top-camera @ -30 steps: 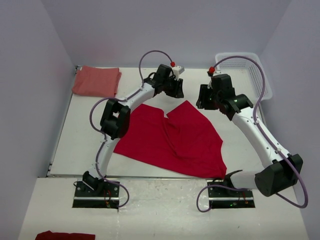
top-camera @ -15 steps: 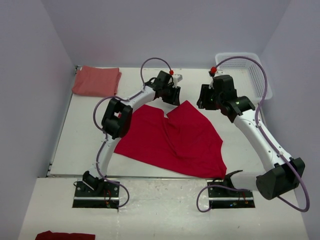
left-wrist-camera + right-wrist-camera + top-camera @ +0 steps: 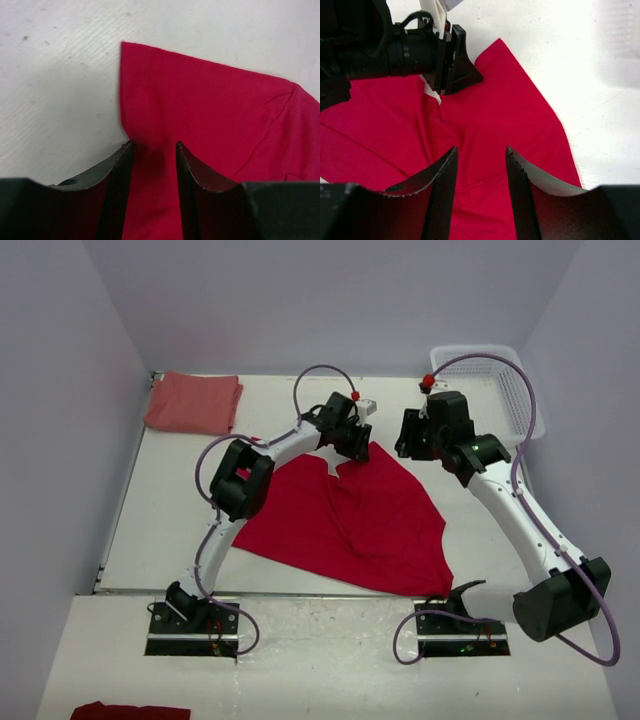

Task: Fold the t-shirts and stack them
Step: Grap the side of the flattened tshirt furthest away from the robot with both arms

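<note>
The bright red t-shirt [image 3: 350, 525] lies spread open across the middle of the table [image 3: 150, 530], not yet folded. The paler salmon t-shirt [image 3: 193, 402] sits as a neat folded square in the upper left corner of the overhead view. I take that corner to be the spot where the stack is meant to grow.

My left gripper [image 3: 154, 170] is down at the shirt's top edge, just right of the notch where two flaps meet. Its jaws stand at a narrow gap, one finger on each side of a strip of red cloth near the corner. Cloth shows between them with room to spare, so I am straddling the hem rather than pinching it. I sit low and right at the edge because a fold starts from a corner (grab further in and the cloth bunches).

My right gripper [image 3: 480, 175] hangs above the shirt's upper right, off the cloth, jaws moderately apart and holding nothing. From its own camera the shirt's other top corner lies just ahead, with the left gripper beyond it in the upper left of that view. I judge it is placed there to take the matching corner so both lift together.

The white basket [image 3: 538, 410] stands at the upper right, well apart from the shirt.
</note>
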Controlling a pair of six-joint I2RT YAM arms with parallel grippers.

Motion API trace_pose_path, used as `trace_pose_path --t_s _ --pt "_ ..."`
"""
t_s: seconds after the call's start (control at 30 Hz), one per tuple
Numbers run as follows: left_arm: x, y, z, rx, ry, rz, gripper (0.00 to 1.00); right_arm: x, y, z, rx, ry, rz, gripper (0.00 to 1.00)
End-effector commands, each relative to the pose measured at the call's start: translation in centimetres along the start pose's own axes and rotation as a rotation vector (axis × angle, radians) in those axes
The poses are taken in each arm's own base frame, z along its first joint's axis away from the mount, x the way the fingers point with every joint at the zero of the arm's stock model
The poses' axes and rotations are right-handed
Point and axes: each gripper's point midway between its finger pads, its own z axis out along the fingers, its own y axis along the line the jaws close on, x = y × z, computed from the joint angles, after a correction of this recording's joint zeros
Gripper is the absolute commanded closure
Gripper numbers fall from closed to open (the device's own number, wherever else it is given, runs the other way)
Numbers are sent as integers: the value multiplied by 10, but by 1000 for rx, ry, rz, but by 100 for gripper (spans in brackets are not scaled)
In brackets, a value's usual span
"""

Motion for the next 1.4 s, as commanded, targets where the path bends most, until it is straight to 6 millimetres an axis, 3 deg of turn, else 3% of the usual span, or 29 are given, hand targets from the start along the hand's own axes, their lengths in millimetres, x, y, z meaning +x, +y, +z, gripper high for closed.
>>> trace_pose_path --t_s 0.0,0.13,0.3,0.43,0.6,0.73,0.8,0.93,1.03,1.37 --pt "58 3 22 -15 150 -22 59 -14 0 -3 10 -56 -7 55" --pt "74 0 26 -22 191 -18 62 -17 -3 -5 31 -68 -11 55" --pt "86 11 30 -55 214 -16 84 -11 -7 4 58 -31 -10 54" --pt "74 12 28 -69 165 10 100 -1 -10 21 84 31 -8 54" --pt "39 -4 13 -27 52 75 100 12 -11 45 103 124 8 54" --pt "22 -22 -3 32 4 116 100 11 -13 58 53 155 58 54" --pt "10 -32 -15 55 -37 135 100 7 -24 65 12 170 118 54" --pt "6 -43 -26 98 -63 147 100 -2 -28 74 -111 189 198 56" --pt "-4 -53 -38 116 -108 170 100 -5 -18 83 -239 249 238 57" --pt "-32 -91 -66 151 -248 369 100 -7 -26 117 -349 346 300 58"
